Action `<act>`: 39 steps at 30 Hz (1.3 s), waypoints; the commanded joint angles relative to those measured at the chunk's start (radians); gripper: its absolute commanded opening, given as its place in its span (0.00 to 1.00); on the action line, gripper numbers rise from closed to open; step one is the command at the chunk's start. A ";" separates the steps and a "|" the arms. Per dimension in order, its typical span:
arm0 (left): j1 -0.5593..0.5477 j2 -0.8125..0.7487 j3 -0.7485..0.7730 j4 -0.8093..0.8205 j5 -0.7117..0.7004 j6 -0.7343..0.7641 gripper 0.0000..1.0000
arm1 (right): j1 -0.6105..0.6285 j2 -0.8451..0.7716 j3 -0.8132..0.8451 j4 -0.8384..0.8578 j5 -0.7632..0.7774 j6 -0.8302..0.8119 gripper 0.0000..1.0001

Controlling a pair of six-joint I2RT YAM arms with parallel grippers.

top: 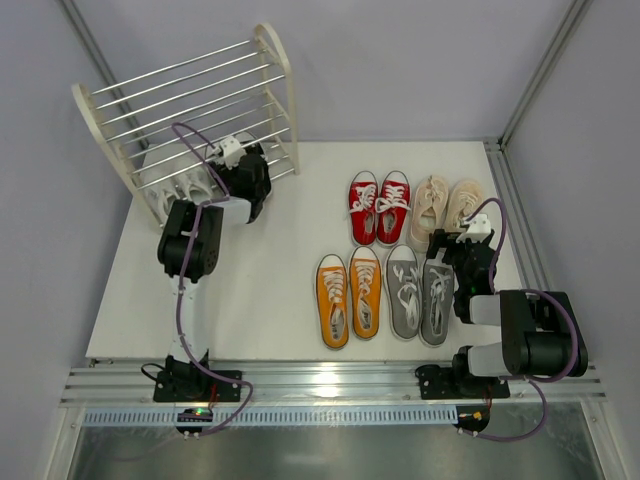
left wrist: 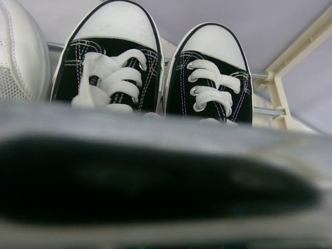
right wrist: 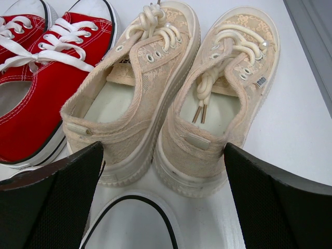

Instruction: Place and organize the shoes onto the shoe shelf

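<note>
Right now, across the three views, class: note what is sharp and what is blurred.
Left wrist: black shoes sharp, a blurred grey-and-dark band fills the lower half. Right wrist: beige shoes crisp, no glare. Top external: sharp throughout, even light, faint shadows.

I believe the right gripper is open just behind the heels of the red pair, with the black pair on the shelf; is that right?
Not quite: the right wrist view shows the right gripper open behind the heels of the beige pair; the red pair lies beside it. The black pair is on the shelf.
</note>
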 commanded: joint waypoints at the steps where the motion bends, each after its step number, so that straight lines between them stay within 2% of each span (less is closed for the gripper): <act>1: -0.007 -0.106 0.023 0.196 0.004 0.002 0.74 | 0.001 -0.014 0.016 0.087 -0.002 0.007 0.97; 3: -0.016 -0.119 0.003 0.205 0.003 0.013 0.77 | 0.001 -0.014 0.018 0.086 -0.004 0.007 0.97; 9: -0.063 -0.199 -0.071 0.244 -0.025 0.064 0.95 | 0.002 -0.012 0.018 0.086 -0.004 0.007 0.97; 12: -0.079 -0.225 -0.077 0.247 -0.046 0.100 0.99 | 0.002 -0.014 0.018 0.086 -0.002 0.007 0.97; 21: -0.095 -0.243 -0.031 0.049 -0.111 0.085 1.00 | 0.002 -0.014 0.018 0.086 -0.004 0.007 0.97; 26: -0.120 -0.306 -0.084 -0.027 -0.065 0.057 0.99 | 0.001 -0.014 0.016 0.087 -0.004 0.007 0.97; 29: -0.183 -0.398 -0.153 -0.133 0.010 0.058 0.98 | 0.002 -0.014 0.018 0.084 -0.002 0.007 0.97; 32: -0.292 -0.511 -0.244 -0.270 0.056 0.024 0.97 | 0.001 -0.014 0.018 0.086 -0.002 0.007 0.97; 33: -0.360 -0.536 -0.261 -0.317 0.050 -0.005 0.97 | 0.001 -0.012 0.018 0.086 -0.004 0.007 0.97; 34: -0.396 -0.562 -0.282 -0.441 0.053 -0.048 0.98 | 0.002 -0.014 0.018 0.086 -0.004 0.007 0.97; 39: -0.695 -0.691 -0.362 -0.678 -0.057 -0.315 0.97 | 0.002 -0.014 0.018 0.086 -0.002 0.007 0.97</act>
